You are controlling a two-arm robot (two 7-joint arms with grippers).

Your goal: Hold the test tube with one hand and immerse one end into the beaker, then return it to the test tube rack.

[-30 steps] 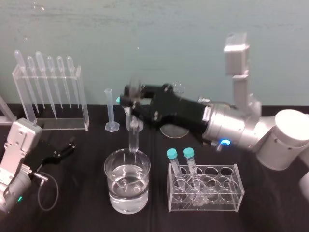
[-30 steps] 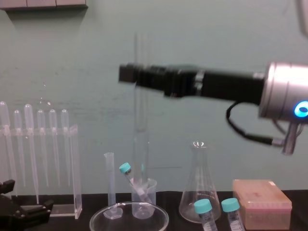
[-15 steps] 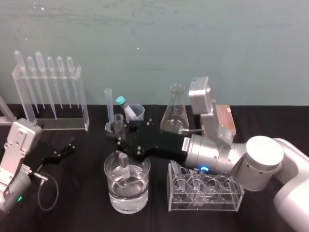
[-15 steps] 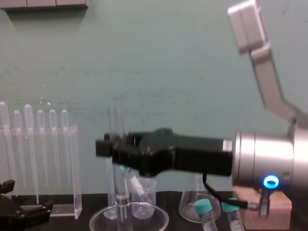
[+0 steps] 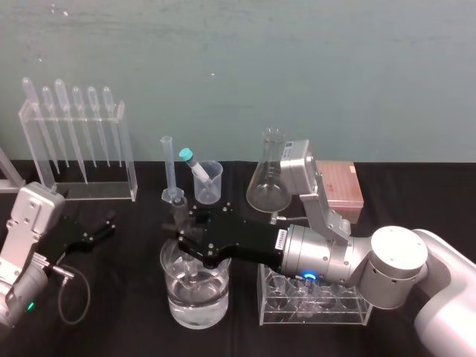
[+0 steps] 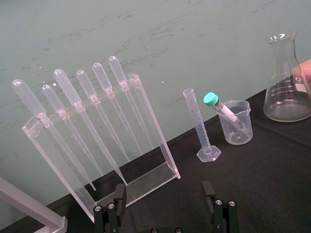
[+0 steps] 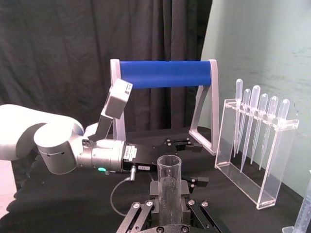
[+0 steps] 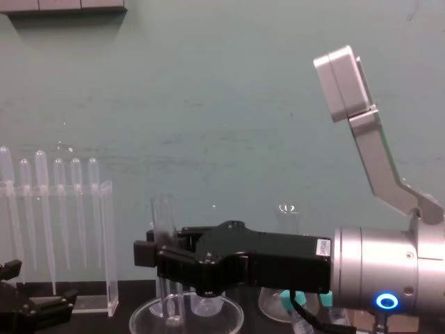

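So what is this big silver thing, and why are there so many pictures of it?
It is a robot with two arms, each ending in a hand. Four cameras catch the same moment: one on its head looking down, one on its chest looking across the table, and one on each wrist. The right hand pinches a long glass test tube and holds it upright, its lower end down inside the beaker, a wide glass with clear liquid in it. The left hand is held open above the black table, off to the left. Farther back stand a rack of pipettes, a thin measuring cylinder, a small cup and a cone-shaped flask.
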